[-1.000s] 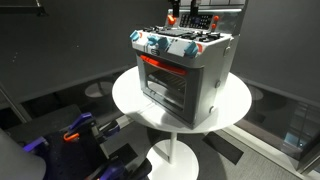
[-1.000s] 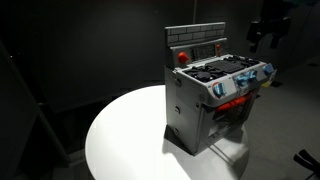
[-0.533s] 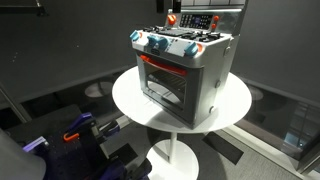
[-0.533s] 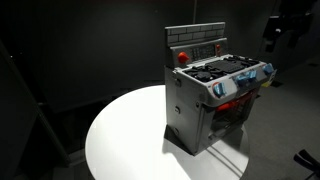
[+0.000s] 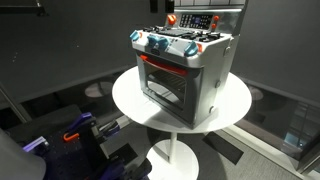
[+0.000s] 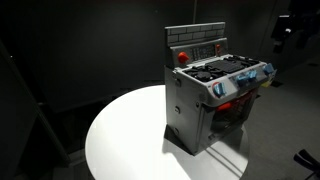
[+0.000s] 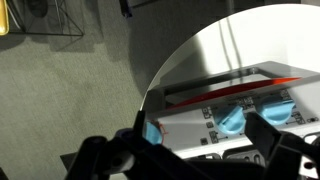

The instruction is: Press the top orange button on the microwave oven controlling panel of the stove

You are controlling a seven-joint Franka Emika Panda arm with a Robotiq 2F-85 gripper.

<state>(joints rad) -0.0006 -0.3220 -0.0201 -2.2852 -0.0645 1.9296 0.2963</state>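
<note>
The round white counter (image 6: 120,130) carries the stove (image 6: 200,112), which sits right of its middle with the glowing door turned to the near right. At the far edge of the stove's top stands the microwave oven controlling panel (image 6: 196,42), upright and facing the burners. An orange-red button (image 6: 182,57) shows at the panel's left end, just left of the dark display strip. The strip's other buttons are too small to tell apart. Lower and to the right lies the sloped row of blue-white knobs (image 6: 240,85), which is not the target.

Far to the upper right, the gripper (image 6: 287,25) hangs in the air, well apart from the stove and touching nothing. In the wrist view the two dark fingers (image 7: 100,158) stand wide at the bottom corners, with the knobs visible between them, so the jaws are spread and empty.

The press looks not yet made. To do it well, the jaws would best be brought together first, giving one blunt tip rather than two prongs that could straddle the button. The approach should come in over the burners, square to the panel face, and clear of the knobs. The push should be short and gentle: the toy stove is likely light, and a hard shove at its top could tip it or slide it toward the far side.
</note>
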